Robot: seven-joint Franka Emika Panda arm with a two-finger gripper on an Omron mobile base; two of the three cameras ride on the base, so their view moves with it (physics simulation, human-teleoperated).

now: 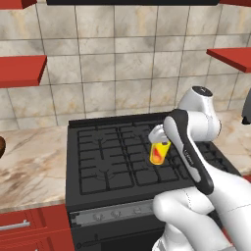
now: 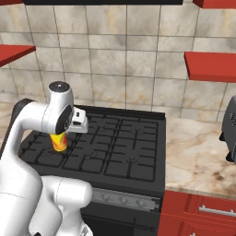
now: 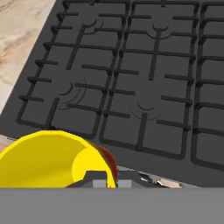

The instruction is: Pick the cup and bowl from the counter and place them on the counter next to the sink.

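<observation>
The gripper [image 1: 159,142] is clamped on the yellow cup [image 1: 159,153], carried mid-frame above the black stove [image 1: 112,162] (bowl untouched, I'd judge), so next comes travel toward the sink-side counter [image 2: 203,156].

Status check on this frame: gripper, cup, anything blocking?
Gripper shut on the cup, carried above the stove. Bowl at the left edge of the left base view, on the counter. Nothing blocking.

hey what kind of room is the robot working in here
A home kitchen, by the look of it: a black gas stove set into a marbled counter over red cabinet fronts, with a tiled wall behind.
</observation>
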